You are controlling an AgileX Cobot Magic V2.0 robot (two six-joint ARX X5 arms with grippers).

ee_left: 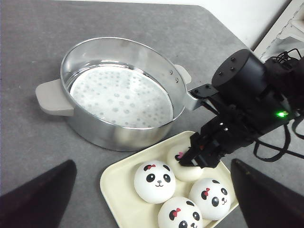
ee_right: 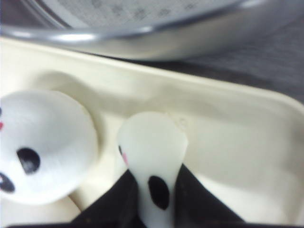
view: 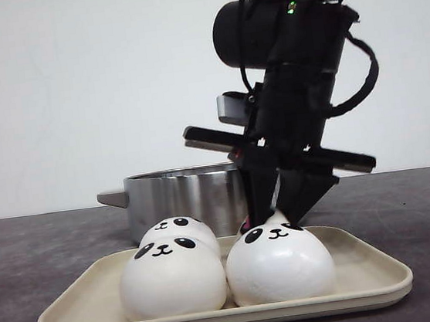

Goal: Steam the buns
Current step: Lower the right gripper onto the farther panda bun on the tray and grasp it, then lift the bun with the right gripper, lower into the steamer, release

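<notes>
Four white panda-faced buns lie on a cream tray [view: 368, 279]. My right gripper [view: 272, 217] reaches down from above and is shut on the back right bun [ee_left: 186, 172], squeezing it narrow between the black fingers. The right wrist view shows this pinched bun [ee_right: 152, 152] still low over the tray [ee_right: 232, 137]. The other three buns [ee_left: 153, 181], [ee_left: 183, 213], [ee_left: 212, 198] lie free. In the front view two show in front [view: 170, 279], [view: 280, 266] and one behind [view: 178, 229]. My left gripper [ee_left: 152, 161] hangs high above the tray, open and empty.
A steel steamer pot [ee_left: 118, 95] with a perforated white liner and grey handles stands just behind the tray on the dark grey table; it also shows in the front view [view: 180, 192]. The right arm's body [ee_left: 247, 99] hangs over the tray's far right.
</notes>
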